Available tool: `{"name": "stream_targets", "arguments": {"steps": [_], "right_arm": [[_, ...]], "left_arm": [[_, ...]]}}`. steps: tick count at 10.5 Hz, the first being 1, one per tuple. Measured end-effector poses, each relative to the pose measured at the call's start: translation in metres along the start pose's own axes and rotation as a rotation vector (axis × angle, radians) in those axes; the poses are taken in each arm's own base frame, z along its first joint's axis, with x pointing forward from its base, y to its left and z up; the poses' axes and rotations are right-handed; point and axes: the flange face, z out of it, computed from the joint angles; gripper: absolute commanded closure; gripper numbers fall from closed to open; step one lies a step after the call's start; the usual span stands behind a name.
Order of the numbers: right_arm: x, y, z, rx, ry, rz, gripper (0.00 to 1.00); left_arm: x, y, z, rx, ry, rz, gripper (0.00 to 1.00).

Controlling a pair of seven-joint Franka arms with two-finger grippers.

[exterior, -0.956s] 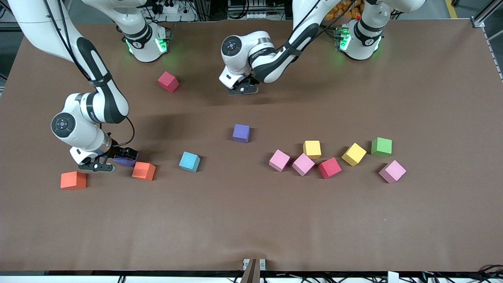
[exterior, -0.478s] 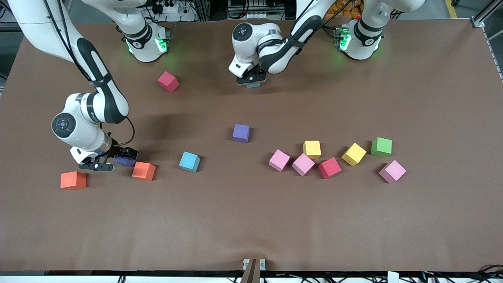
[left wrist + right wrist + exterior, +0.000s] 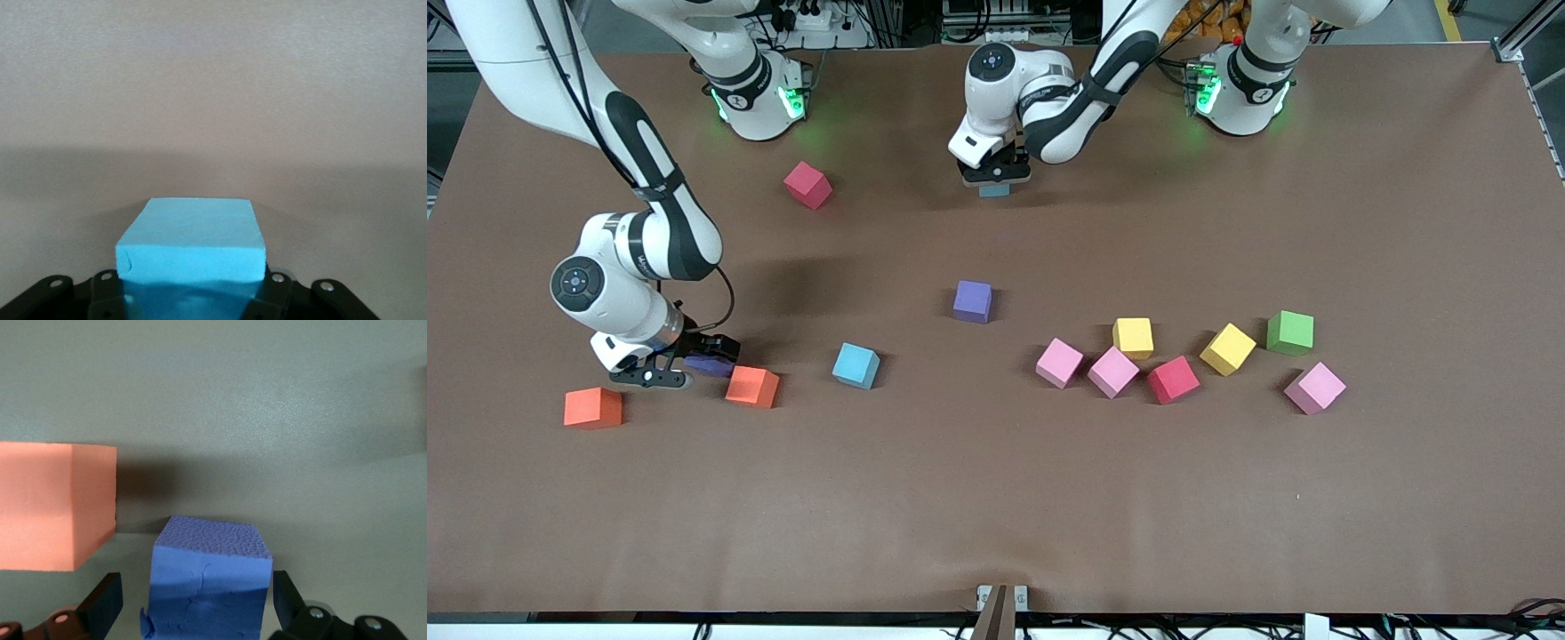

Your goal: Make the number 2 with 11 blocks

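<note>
My left gripper (image 3: 994, 176) hangs over the table near the robots' bases, shut on a light blue block (image 3: 994, 189) (image 3: 192, 240). My right gripper (image 3: 692, 363) (image 3: 195, 605) is low at the right arm's end, open around a purple block (image 3: 710, 365) (image 3: 210, 587), with a gap at each finger. An orange block (image 3: 752, 387) (image 3: 53, 507) lies beside it, and another orange block (image 3: 593, 408) sits nearer the table's end. A blue block (image 3: 855, 365), a purple block (image 3: 972, 301) and a red block (image 3: 807, 185) lie apart. No number 2 shows.
Toward the left arm's end lies a loose cluster: pink blocks (image 3: 1059, 363) (image 3: 1112, 372) (image 3: 1314, 388), yellow blocks (image 3: 1133, 338) (image 3: 1227, 348), a red block (image 3: 1173, 380) and a green cube (image 3: 1290, 332). Bare brown table (image 3: 996, 498) spreads toward the front camera.
My left gripper has drifted with the light blue block toward the left arm's base. The right gripper has barely shifted around the purple block.
</note>
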Motion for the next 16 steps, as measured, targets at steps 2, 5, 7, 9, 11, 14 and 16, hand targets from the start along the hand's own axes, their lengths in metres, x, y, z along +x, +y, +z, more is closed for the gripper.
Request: {"name": "stream_targets", "arguments": {"steps": [2,5,7,9,11,14,16], "right_arm": [[0.0,0.0,0.0,0.0,0.004,0.0,1.0],[0.001,0.0,-0.002,0.001,0.009,-0.001,1.0],[0.002,-0.001,-0.003,0.001,0.011,-0.003,1.0],[0.005,-0.009,-0.015,0.001,0.022,-0.027,1.0],[0.001,-0.018,-0.046,-0.005,-0.015,-0.083,1.0],[-0.015,-0.062,-0.1,-0.01,-0.037,-0.182,1.0],[-0.031,-0.11,-0.115,-0.01,-0.019,-0.277,1.0]], "left_arm": [[-0.002,0.001,0.001,-0.012,0.017,0.036,0.01],[-0.004,-0.001,0.013,-0.014,0.004,0.043,0.0],[-0.003,-0.001,0.018,-0.025,-0.002,0.044,0.0],[0.012,0.001,0.002,-0.049,0.024,0.029,0.0],[0.016,0.0,-0.019,-0.065,0.059,0.032,0.0],[0.022,-0.008,-0.041,-0.046,0.103,0.028,0.0],[0.039,-0.011,-0.066,-0.038,0.146,0.015,0.0]]}}
